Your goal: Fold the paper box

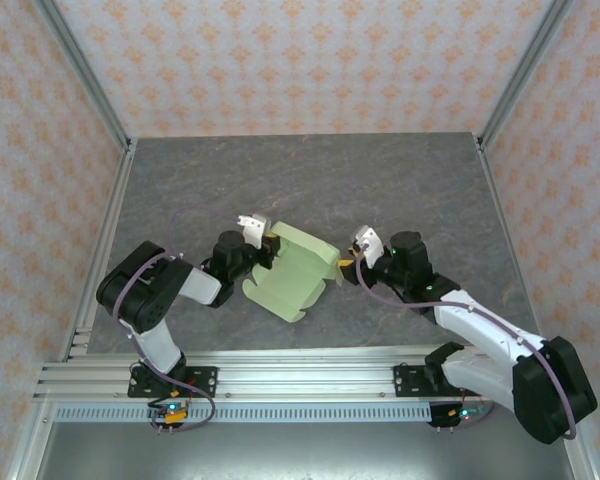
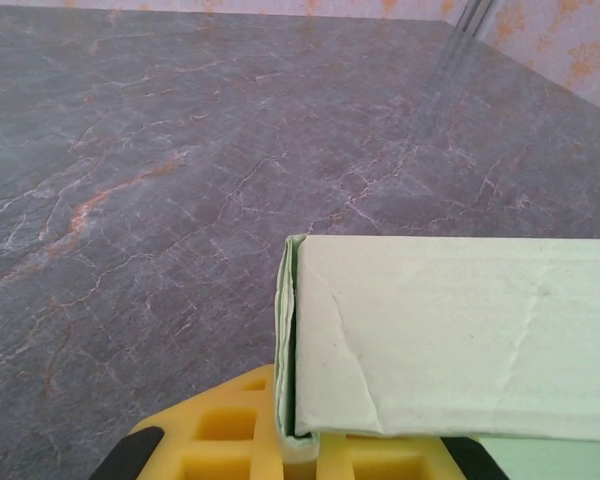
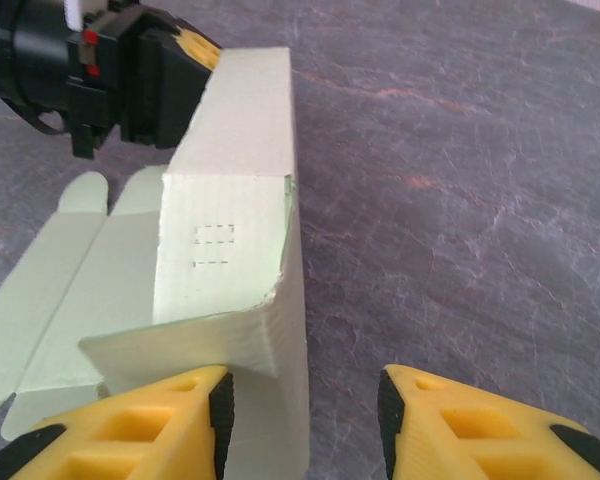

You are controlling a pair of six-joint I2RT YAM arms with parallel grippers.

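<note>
Paper box (image 1: 298, 272) lies half-folded mid-worktop (image 1: 400, 180), nearer the front edge. Left gripper (image 1: 271, 242) is clenched on the raised panel's left end. Right gripper (image 1: 346, 262) is released, jaws astride the right end. Risk: an off-centre squeeze creases the thin card or pulls it from the left grip.
</note>
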